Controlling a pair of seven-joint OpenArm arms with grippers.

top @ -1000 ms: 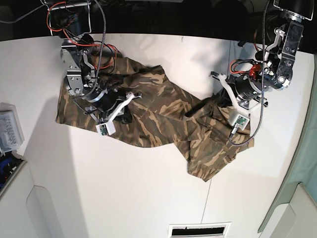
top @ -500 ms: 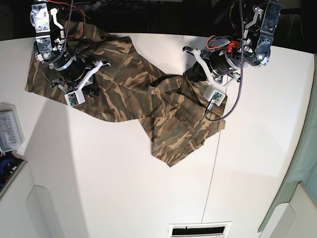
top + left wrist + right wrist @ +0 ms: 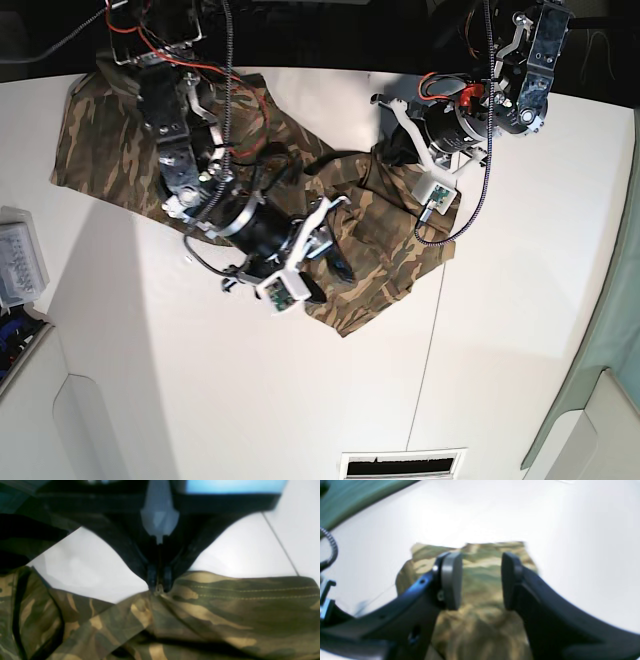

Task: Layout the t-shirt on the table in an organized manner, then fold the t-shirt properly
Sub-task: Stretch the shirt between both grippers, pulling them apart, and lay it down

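Nearest, the right claw [image 3: 480,580] hangs open and empty over the t-shirt [image 3: 380,270], soft, light cloth bunched across the white surface [image 3: 300,400], best pinched at a hem, while farther off the left claw [image 3: 159,581] grips its edge.

We see our left gripper [image 3: 158,585] clamped tight on camouflage cloth [image 3: 225,610]. Our right gripper [image 3: 481,580] hangs with black jaws parted, apparently gripping nothing, though that view is blurred.
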